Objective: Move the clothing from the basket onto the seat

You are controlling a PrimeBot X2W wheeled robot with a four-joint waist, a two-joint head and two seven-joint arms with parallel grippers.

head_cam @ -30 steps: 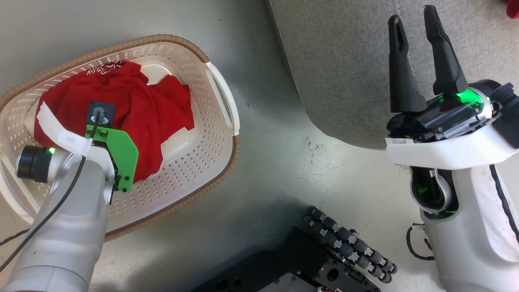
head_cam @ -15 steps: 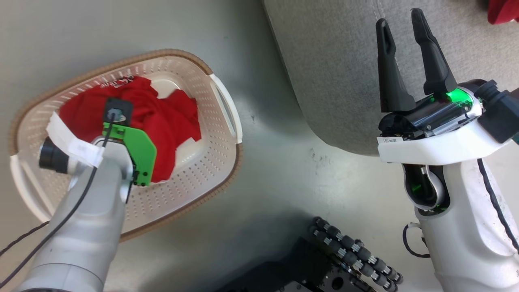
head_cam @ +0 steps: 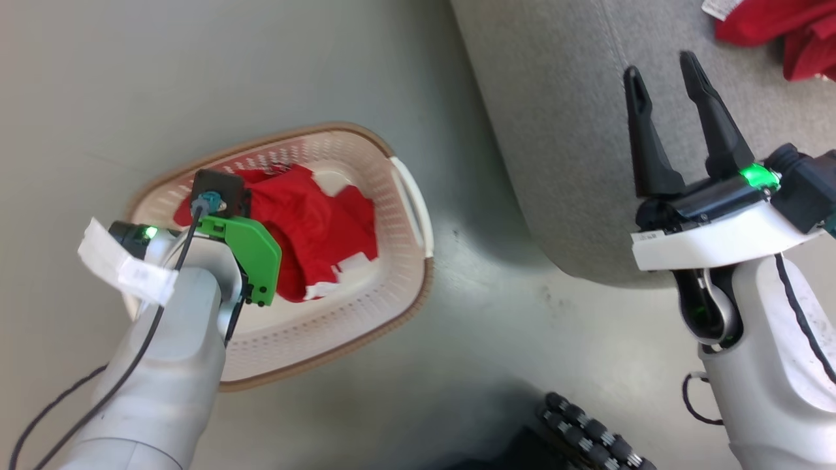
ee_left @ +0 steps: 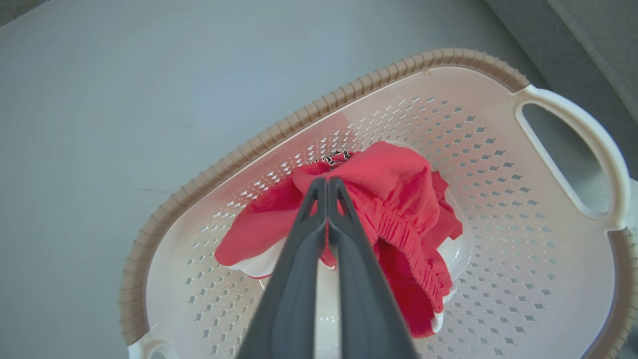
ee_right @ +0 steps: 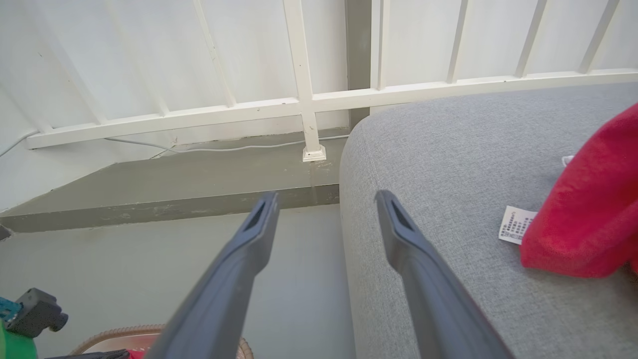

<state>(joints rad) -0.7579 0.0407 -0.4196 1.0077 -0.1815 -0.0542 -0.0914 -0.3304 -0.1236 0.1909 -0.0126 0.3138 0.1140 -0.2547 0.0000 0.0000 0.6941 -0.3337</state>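
The cream perforated basket [head_cam: 366,294] with a brown rim stands on the floor, seen close in the left wrist view [ee_left: 498,164]. Red clothing [head_cam: 313,222] with white trim lies bunched inside it. My left gripper [ee_left: 326,183] is shut on a fold of that clothing [ee_left: 398,194], which hangs gathered from the fingertips over the basket's bottom. My right gripper [head_cam: 661,64] is open and holds nothing, over the near edge of the grey seat [head_cam: 562,130]. Between its fingers [ee_right: 325,195] I see the floor and the seat's rounded corner [ee_right: 448,164].
Another red garment [head_cam: 784,32] lies on the seat at the far right, with a paper label [ee_right: 516,224] beside it. A white railing [ee_right: 309,99] and a low step stand behind. Grey floor [head_cam: 196,78] surrounds the basket. My base's black rollers [head_cam: 588,437] sit at the bottom.
The head camera has moved, so the whole picture shifted and the basket looks smaller. The red clothing has drawn into a tighter bunch under my left wrist. The right gripper stays open.
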